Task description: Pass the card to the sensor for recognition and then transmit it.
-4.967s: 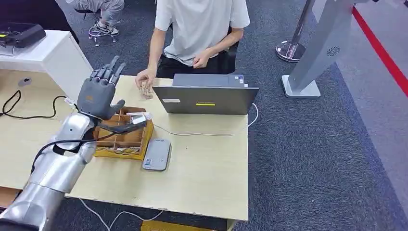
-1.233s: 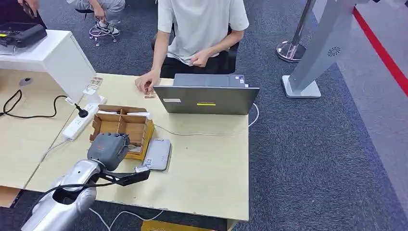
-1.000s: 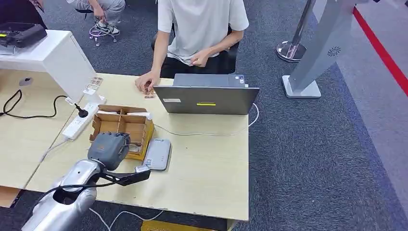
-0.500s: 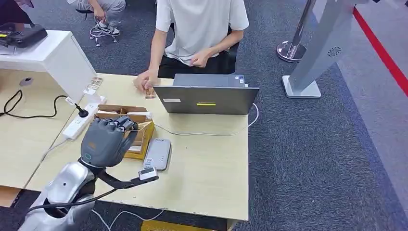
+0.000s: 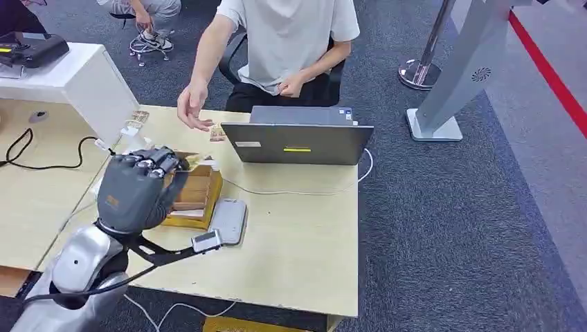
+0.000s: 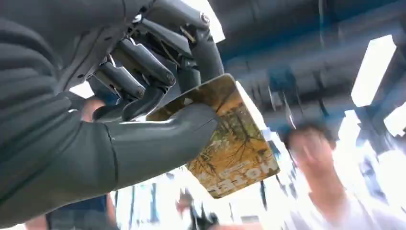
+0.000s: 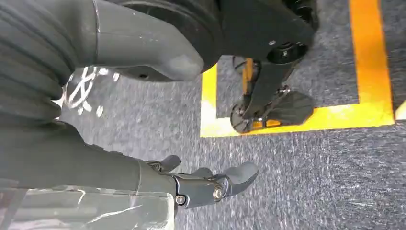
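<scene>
Pinching the card between thumb and fingers, the left hand hung above the table. That shallow grip could let it slip during handover; the right hand held nothing.

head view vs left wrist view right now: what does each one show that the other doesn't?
Head view alone: the table, the sensor lying flat, the cardboard box, the laptop, and the person's raised hand. Left wrist view alone: the card's yellow printed face, pinched between thumb and fingers, with ceiling lights behind. Both share the left hand, the card and the person.
</scene>
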You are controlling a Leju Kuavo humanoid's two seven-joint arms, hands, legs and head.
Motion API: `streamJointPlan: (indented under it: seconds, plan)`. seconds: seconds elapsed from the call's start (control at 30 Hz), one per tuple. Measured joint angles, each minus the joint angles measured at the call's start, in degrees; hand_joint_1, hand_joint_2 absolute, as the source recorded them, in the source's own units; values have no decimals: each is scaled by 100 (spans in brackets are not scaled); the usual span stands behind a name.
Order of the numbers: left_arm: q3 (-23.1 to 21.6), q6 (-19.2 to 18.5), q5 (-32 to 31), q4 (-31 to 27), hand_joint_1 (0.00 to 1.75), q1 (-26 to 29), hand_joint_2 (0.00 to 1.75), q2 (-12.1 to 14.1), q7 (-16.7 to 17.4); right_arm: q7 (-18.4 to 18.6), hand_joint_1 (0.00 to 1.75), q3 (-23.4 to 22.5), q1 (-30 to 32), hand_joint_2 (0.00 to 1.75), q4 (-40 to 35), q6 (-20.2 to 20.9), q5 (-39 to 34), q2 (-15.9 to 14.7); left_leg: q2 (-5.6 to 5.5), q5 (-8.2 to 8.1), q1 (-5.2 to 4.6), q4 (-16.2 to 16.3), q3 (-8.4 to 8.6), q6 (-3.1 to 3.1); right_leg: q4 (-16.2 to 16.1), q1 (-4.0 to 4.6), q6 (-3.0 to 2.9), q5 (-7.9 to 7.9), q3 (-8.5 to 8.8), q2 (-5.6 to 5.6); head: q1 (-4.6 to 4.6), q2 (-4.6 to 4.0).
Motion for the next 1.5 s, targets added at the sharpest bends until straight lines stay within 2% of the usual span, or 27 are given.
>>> streamJointPlan:
  seconds: [0.07, 0.17, 0.37, 0.5, 0.7, 0.73, 1.13, 1.3, 1.4, 1.5]
  plan:
    - [155, 409, -362, 549, 175, -505, 175, -59, -11, 70, 0, 94, -46, 175, 0, 63, 165, -11, -1, 9, 1, -2, 1, -6, 2, 1, -4, 6, 4, -4, 2, 0]
    - [275, 515, -563, 1229, 175, -1099, 175, -140, -9, 107, 0, 177, -77, 175, 0, 120, 271, -15, 3, 18, 1, -1, 5, -7, 2, 1, -2, 12, 1, 2, -15, 0]
    - [398, 884, -864, 3303, 175, -2291, 175, -269, 72, 219, 0, 326, -123, 175, 0, 148, 432, -28, 6, 28, 1, -1, 4, -16, 8, 1, -9, 26, -1, 9, -11, 0]
    - [417, 886, -836, 3954, 175, -2559, 175, -332, 107, 284, 0, 371, -124, 175, 0, 133, 437, -37, 6, 26, 0, -1, 1, -17, 8, 0, -8, 25, -3, 11, -15, 0]
    - [428, 856, -775, 4398, 175, -2633, 175, -376, 109, 319, 0, 413, -124, 175, 0, 127, 469, -42, 6, 25, 1, -1, -6, -17, 7, 0, -8, 24, -10, 10, -15, 0]
    - [430, 845, -761, 4456, 0, -2640, 175, -382, 116, 317, 0, 415, -124, 175, 0, 129, 469, -41, 6, 25, 1, -1, -6, -17, 8, 0, -8, 24, -11, 11, -13, 0]
    - [522, 893, -377, 4810, 0, -2639, 175, -433, 61, 264, 0, 426, -125, 175, 0, 124, 465, -42, 7, 25, 1, -2, -8, -17, 8, 0, -8, 24, -11, 10, -13, 0]
    - [651, 976, 47, 4816, 0, -2503, 175, -446, -92, 280, 0, 426, -123, 175, 0, 109, 441, -42, 7, 25, 1, -2, -8, -17, 8, 0, -8, 24, -11, 11, -15, 0]
    - [780, 974, 641, 4642, 0, -2258, 175, -422, -394, 236, 0, 422, -119, 175, 0, 124, 382, -42, 9, 25, 1, -3, -9, -17, 8, 1, -9, 24, -11, 12, -13, 0]
    - [971, 613, 1868, 4245, 0, -1818, 175, -360, -1024, 157, 0, 384, -113, 175, 0, 138, 312, -42, 14, 23, 1, -8, -11, -17, 9, 0, -9, 23, -10, 17, -13, 0]
